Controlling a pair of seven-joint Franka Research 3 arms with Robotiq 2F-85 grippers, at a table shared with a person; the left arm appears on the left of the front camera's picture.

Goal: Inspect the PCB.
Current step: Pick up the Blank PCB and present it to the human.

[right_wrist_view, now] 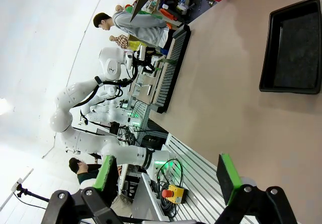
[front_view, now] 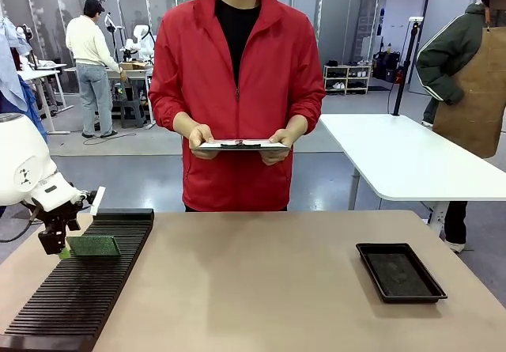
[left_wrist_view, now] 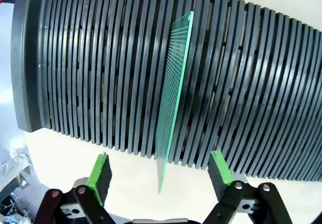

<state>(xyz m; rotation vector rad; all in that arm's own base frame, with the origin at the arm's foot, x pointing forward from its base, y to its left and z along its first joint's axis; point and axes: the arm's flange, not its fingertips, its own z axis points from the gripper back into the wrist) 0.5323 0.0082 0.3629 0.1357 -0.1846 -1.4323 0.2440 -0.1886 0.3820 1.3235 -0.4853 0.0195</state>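
PCB (left_wrist_view: 173,103) upright in slotted rack (left_wrist_view: 75,73), left hand (left_wrist_view: 160,156) spread astride it, right hand (right_wrist_view: 166,158) spread

PCB (front_view: 93,246) upright in rack (front_view: 79,304) at left of table (front_view: 261,289), tray (front_view: 379,248) at right, person (front_view: 237,91) with clipboard (front_view: 243,144) behind

Slotted rack (front_view: 79,289) left, black tray (front_view: 399,271) right (well apart).

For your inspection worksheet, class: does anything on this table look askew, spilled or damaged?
Nothing stands out. The PCB stands on edge in the black slotted rack, between the open left gripper, clear of both pads. The black tray lies flat on the table, with no spill.
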